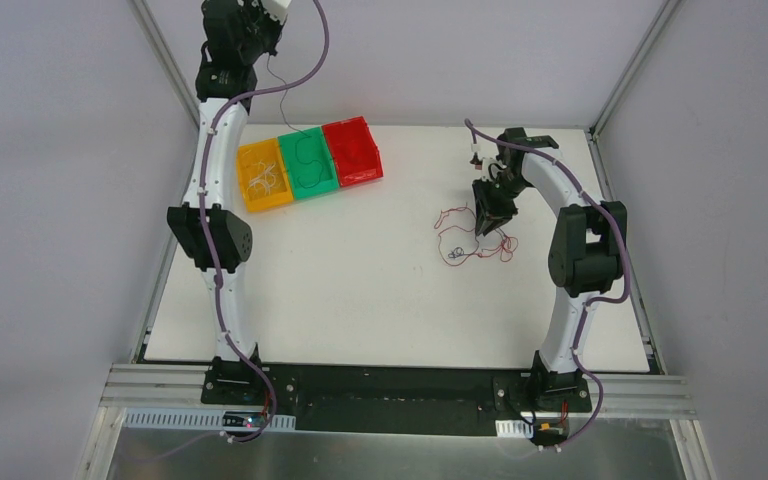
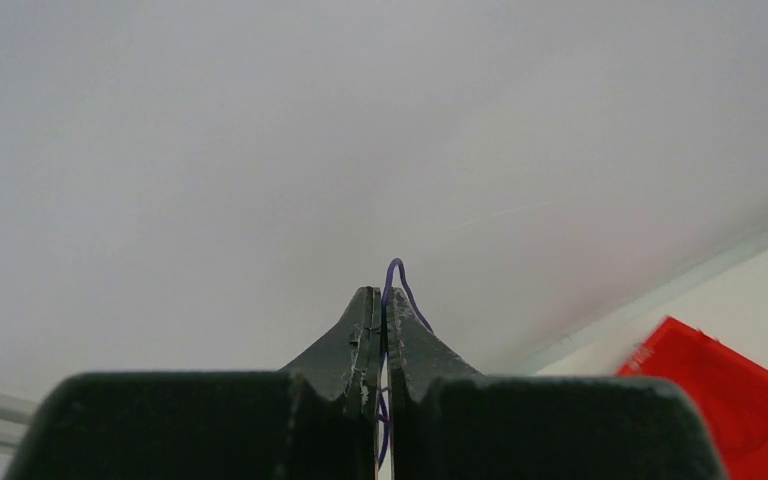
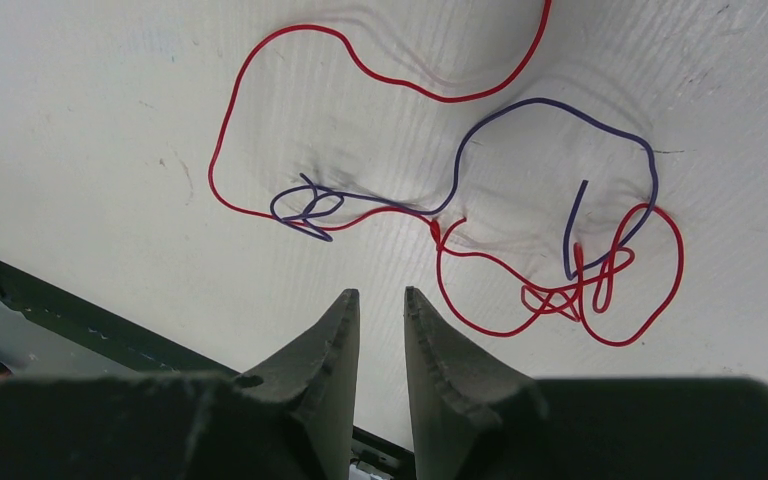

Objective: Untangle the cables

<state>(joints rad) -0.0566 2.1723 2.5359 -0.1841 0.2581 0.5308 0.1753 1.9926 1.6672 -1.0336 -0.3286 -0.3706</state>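
Observation:
My left gripper (image 1: 261, 45) is raised high above the table's far left corner. In the left wrist view it (image 2: 382, 290) is shut on a thin purple-blue cable (image 2: 397, 272), which hangs down (image 1: 285, 100) towards the green bin. My right gripper (image 1: 488, 220) hovers over a tangle of cables (image 1: 460, 245) on the white table. In the right wrist view its jaws (image 3: 380, 292) stand slightly apart and hold nothing. Just beyond them a red cable (image 3: 440, 99) and a purple-blue cable (image 3: 535, 100) lie looped through each other.
A yellow bin (image 1: 272, 206) with whitish wires, a green bin (image 1: 317, 193) with dark wires and a red bin (image 1: 362, 180) stand in a row at the far left. The red bin also shows in the left wrist view (image 2: 720, 385). Grey walls enclose the table.

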